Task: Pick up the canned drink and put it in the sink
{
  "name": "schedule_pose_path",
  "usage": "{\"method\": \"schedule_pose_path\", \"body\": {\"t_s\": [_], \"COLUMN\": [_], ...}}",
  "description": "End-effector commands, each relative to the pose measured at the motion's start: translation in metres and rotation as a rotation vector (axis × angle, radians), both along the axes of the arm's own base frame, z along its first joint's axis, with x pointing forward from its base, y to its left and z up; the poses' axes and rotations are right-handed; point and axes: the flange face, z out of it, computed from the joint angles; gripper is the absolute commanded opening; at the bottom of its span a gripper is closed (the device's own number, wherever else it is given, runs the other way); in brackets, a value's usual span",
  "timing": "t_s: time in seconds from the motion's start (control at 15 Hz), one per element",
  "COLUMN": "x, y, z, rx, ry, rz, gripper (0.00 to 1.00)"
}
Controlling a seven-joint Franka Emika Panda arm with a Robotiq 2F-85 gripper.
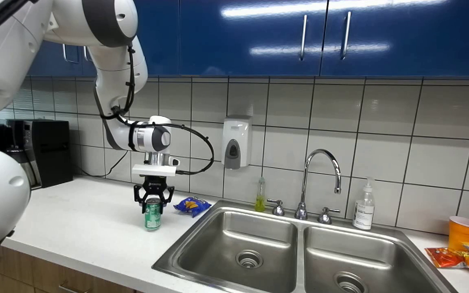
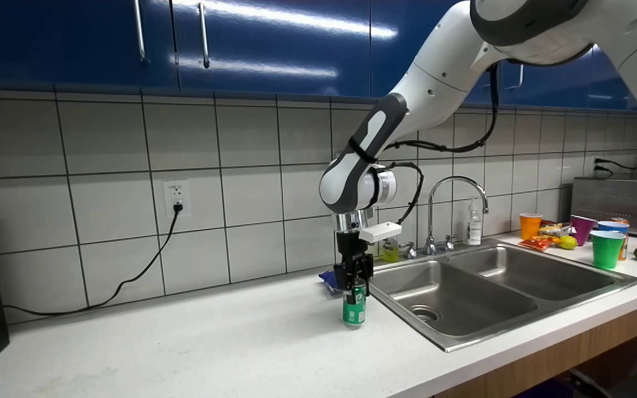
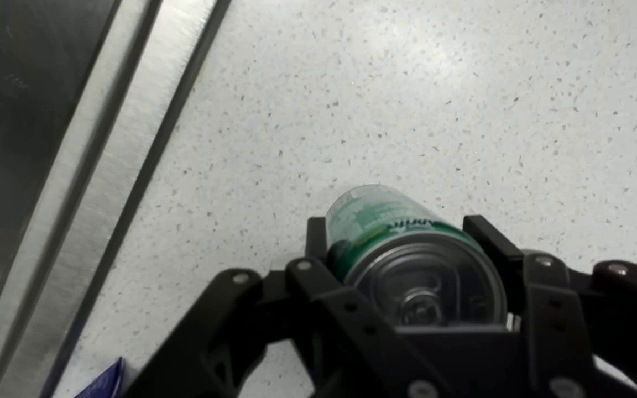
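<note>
The green canned drink (image 1: 153, 218) stands upright on the white counter, left of the sink (image 1: 301, 252). It also shows in an exterior view (image 2: 354, 311), and its silvery top faces the camera in the wrist view (image 3: 421, 257). My gripper (image 1: 153, 209) points straight down around the can's upper part, also visible in an exterior view (image 2: 360, 294). In the wrist view, both fingers (image 3: 393, 232) lie close against the can's sides and appear shut on it. The can's base looks to be on the counter. The sink's metal rim (image 3: 114, 138) runs along the left of the wrist view.
A flat blue packet (image 1: 192, 206) lies behind the can, near the sink's corner. A curved chrome faucet (image 1: 305, 175), a yellow-green bottle (image 1: 260, 197) and a white soap bottle (image 1: 364, 209) stand at the sink's back edge. Cups and snacks, including an orange cup (image 2: 530, 225), stand beyond.
</note>
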Motion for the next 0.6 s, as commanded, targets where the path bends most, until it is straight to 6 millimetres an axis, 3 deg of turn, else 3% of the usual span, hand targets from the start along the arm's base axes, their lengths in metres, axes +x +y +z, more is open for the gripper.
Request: {"method": "schedule_pose_path", "body": {"t_s": [0.0,0.53], "x": [0.005,0.005], "y": [0.001,0.003], "z": [0.018,0.03], "rx": [-0.005,-0.002], "ry": [-0.02,-0.04], "rz": [0.008,0.008], "gripper": [0.38,0.38]}}
